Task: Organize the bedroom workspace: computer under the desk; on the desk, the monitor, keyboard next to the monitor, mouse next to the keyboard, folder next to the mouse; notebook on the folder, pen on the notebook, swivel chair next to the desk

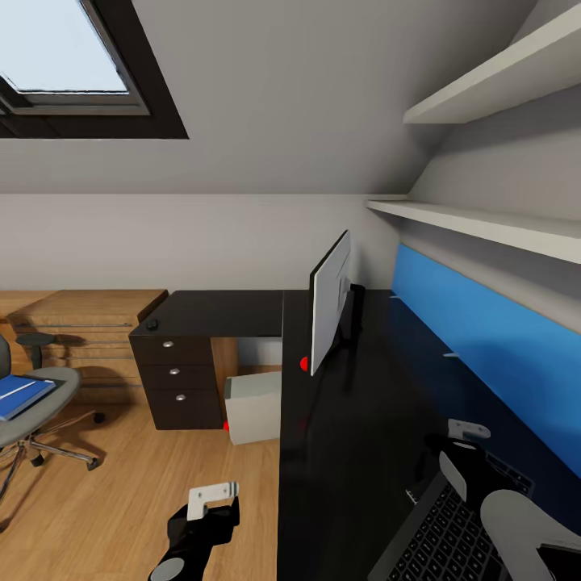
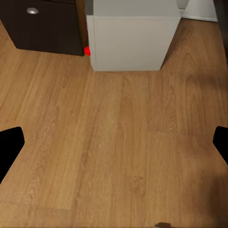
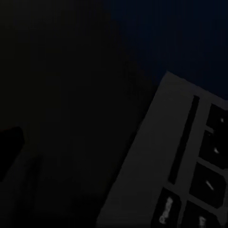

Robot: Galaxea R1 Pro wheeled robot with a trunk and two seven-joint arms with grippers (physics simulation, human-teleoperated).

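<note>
The black desk (image 1: pixel 355 420) runs along the right wall. On it stands the monitor (image 1: pixel 329 311), seen edge-on, and the keyboard (image 1: pixel 448 537) lies at the near end. My right gripper (image 1: pixel 461 452) hovers open just over the keyboard's (image 3: pixel 190 161) far corner. The mouse (image 1: pixel 151 324) sits on the desk's left wing above the drawers. The computer (image 1: pixel 254 407) stands on the floor under the desk. At far left the swivel chair (image 1: pixel 44 399) carries the blue folder (image 1: pixel 20 395). My left gripper (image 1: pixel 216 499) is open over the wood floor, facing the computer (image 2: pixel 130 40). The notebook and pen are out of view.
A dark drawer unit (image 1: pixel 177 379) holds up the desk's left wing, with a light wooden dresser (image 1: pixel 89 323) behind the chair. A blue wall panel (image 1: pixel 484 339) and two shelves (image 1: pixel 484 226) line the right wall. Open floor (image 1: pixel 161 484) lies between chair and desk.
</note>
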